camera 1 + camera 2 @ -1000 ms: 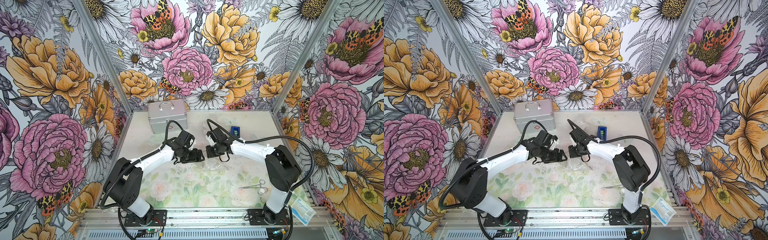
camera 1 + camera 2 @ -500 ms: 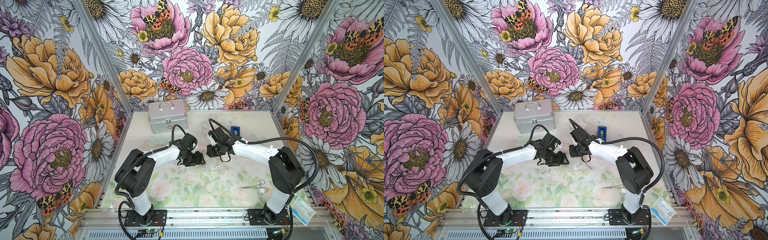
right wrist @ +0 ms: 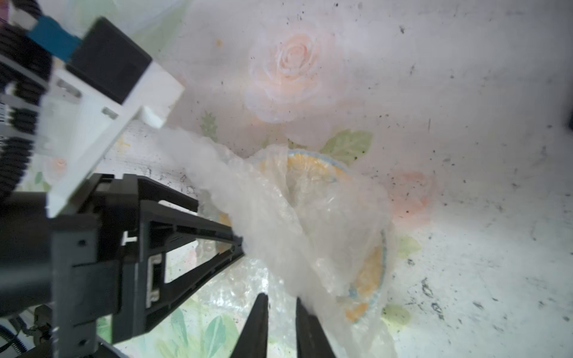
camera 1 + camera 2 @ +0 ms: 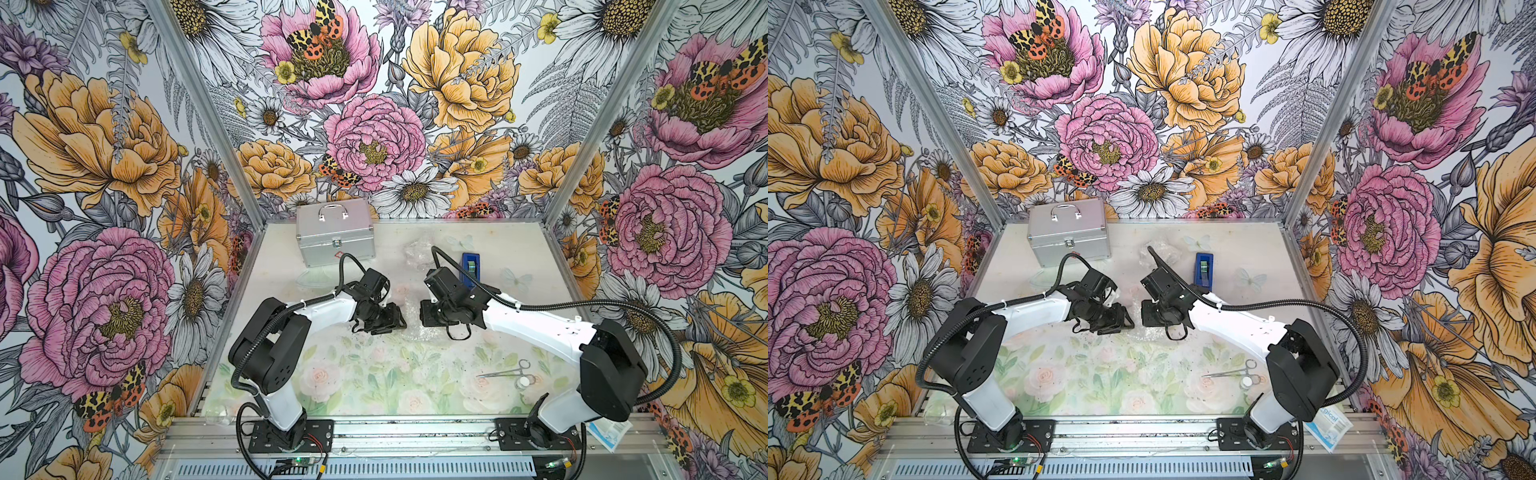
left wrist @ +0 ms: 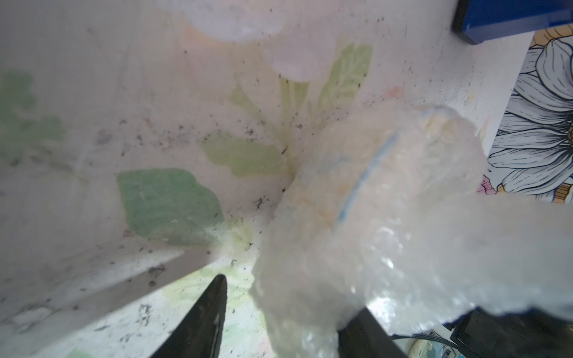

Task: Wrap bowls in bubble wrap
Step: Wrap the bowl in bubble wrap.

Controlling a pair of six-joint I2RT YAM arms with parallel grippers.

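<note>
Left gripper (image 5: 291, 297) with jaws apart, straddling a bunched fold of bubble wrap (image 5: 403, 248); 1 finger (image 5: 369, 338) against the plastic, the other clear of it. Right gripper (image 3: 281, 299) facing it from the opposite side, jaws nearly together with only a slit between; nipping the sheet or not, impossible to tell. Under the wrap, 1 bowl (image 3: 313, 169), yellow inside and blue rim showing through, with plastic tucked into its mouth. Bundle resting on the floral table (image 4: 374, 374), between both grippers, near the middle. Farther back, a blue tape dispenser (image 4: 471, 270) beside the right wrist, a second crumpled wad of wrap (image 4: 417, 254) just beside it, and a silver case (image 4: 334, 235) at back left. Forceps (image 4: 503, 371) front right, well apart.
</note>
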